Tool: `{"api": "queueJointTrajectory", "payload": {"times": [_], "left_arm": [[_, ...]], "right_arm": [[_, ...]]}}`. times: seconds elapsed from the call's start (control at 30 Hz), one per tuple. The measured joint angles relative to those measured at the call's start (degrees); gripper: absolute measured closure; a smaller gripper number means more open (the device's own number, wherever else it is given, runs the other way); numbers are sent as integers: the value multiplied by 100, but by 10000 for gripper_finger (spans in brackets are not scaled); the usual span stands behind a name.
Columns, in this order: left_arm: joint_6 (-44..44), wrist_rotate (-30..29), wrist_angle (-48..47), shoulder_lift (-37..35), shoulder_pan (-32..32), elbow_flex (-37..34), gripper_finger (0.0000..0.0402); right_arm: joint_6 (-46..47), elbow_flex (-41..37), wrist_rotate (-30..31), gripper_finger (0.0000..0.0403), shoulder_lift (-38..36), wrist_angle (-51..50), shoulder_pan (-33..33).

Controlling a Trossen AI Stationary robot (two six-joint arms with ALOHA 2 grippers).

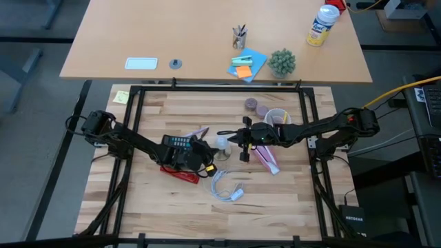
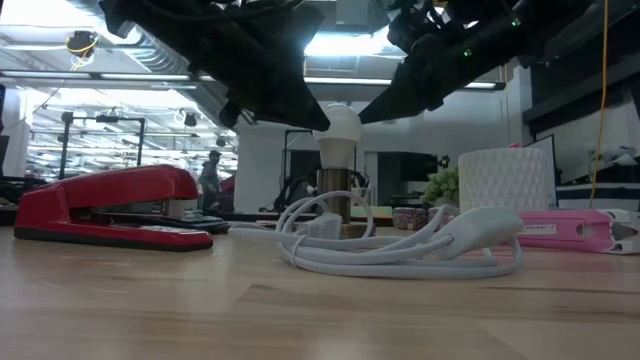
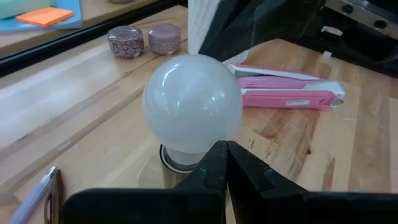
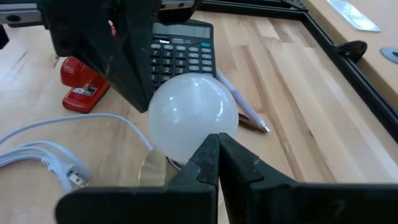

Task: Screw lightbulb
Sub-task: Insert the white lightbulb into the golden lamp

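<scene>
Left gripper: fingers pressed together, holding nothing, tips right at the side of the bulb's globe
Right gripper: fingers likewise pinched shut and empty, tips at the bulb's lower curve from the opposite side
Lightbulb: stands upright mid-table between the two grippers, seated in a socket
Key relation: the bulb sits directly ahead of both sets of fingertips, long axis vertical; both arms look about equally near, so either would need to open before gripping
Bulb look: smooth frosted white globe, narrowing to a short neck
Nearby: calculator, red stapler, white cable, pink stapler
</scene>
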Motion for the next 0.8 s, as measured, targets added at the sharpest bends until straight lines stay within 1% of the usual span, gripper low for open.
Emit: {"api": "queueJointTrajectory", "payload": {"times": [0.13, 0.33, 0.67, 0.8], "left_arm": [[-201, -270, -142, -1, -49, 0, 401], [-599, -504, -383, -11, -57, 0, 401], [-650, -809, -405, -11, -51, 0, 401], [-651, -961, -487, -16, -53, 0, 401]], "right_arm": [[77, 0, -58, 395, 0, -3, 2], [79, 0, -424, 395, 0, 1, 9], [79, 0, -782, 395, 4, 60, 15], [77, 0, -785, 395, -31, 104, 14]]}}
